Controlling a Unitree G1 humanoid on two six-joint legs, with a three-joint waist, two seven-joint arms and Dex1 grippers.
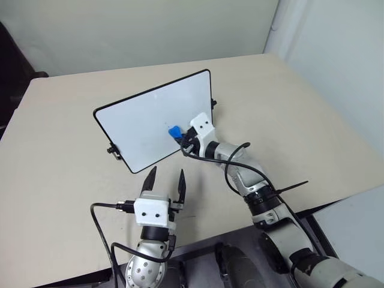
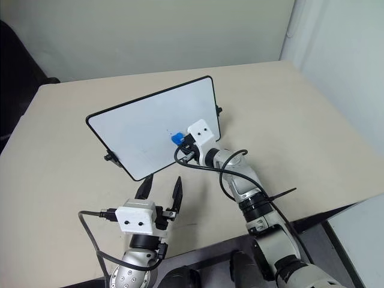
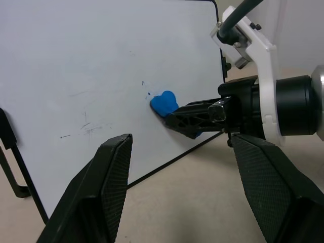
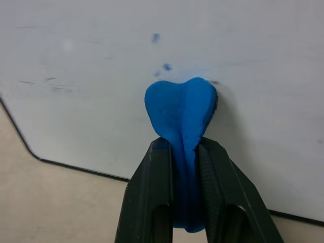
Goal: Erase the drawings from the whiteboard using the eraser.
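The whiteboard [image 1: 150, 120] stands tilted on small black feet in the middle of the table. My right gripper [image 1: 182, 137] is shut on the blue eraser [image 1: 174, 131], squeezing it so it bulges between the fingers [image 4: 152, 202], and its tip presses against the board's lower right area. Of the drawings, two tiny blue specks [image 4: 161, 52] show just beyond the eraser [image 4: 181, 109], with faint grey smudges [image 3: 88, 126] further along the board. My left gripper [image 1: 166, 182] hovers open in front of the board's lower edge, holding nothing.
The beige table [image 1: 66, 180] spreads wide around the board. Its right edge [image 1: 348, 192] and near edge are close to my arms. A black cable tie [image 1: 291, 188] sticks out from my right forearm. Walls stand behind the table.
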